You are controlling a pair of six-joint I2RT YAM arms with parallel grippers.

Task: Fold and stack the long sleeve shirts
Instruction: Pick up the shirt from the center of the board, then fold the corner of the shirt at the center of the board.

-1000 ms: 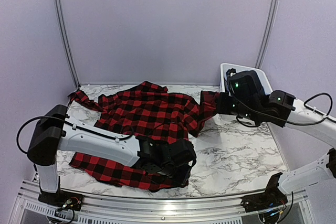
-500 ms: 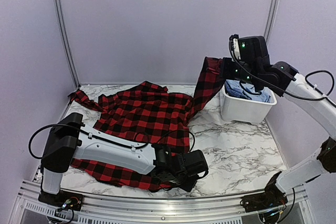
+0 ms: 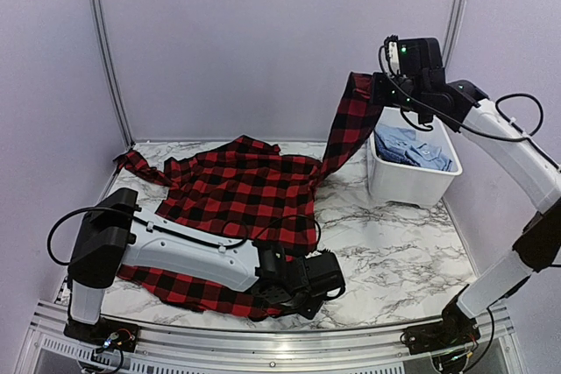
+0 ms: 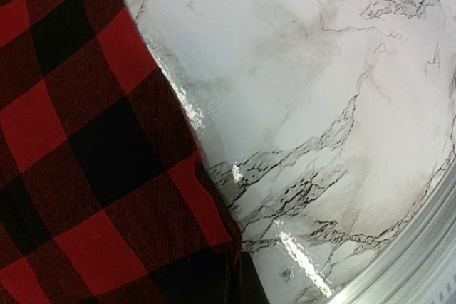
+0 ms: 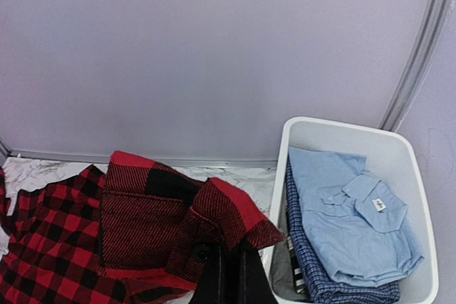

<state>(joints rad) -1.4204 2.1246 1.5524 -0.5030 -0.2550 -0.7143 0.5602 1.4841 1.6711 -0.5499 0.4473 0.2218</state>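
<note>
We judge folding barely begun: checked shirt (image 3: 245,190) sprawls unfolded; left fingers (image 4: 249,291) clamp its hem, right fingers (image 5: 214,282) its raised cuff; blue shirts (image 3: 412,148) lie in tub (image 3: 403,186), right.

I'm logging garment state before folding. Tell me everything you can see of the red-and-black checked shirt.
The red-and-black checked shirt, soft flannel-like cloth, lies unfolded and rumpled on the marble table. One sleeve is held up off the table, its cuff pinched by the right gripper near the white tub. Its near hem corner is clamped by the left gripper at the front edge. The other sleeve trails toward the back left.
</note>
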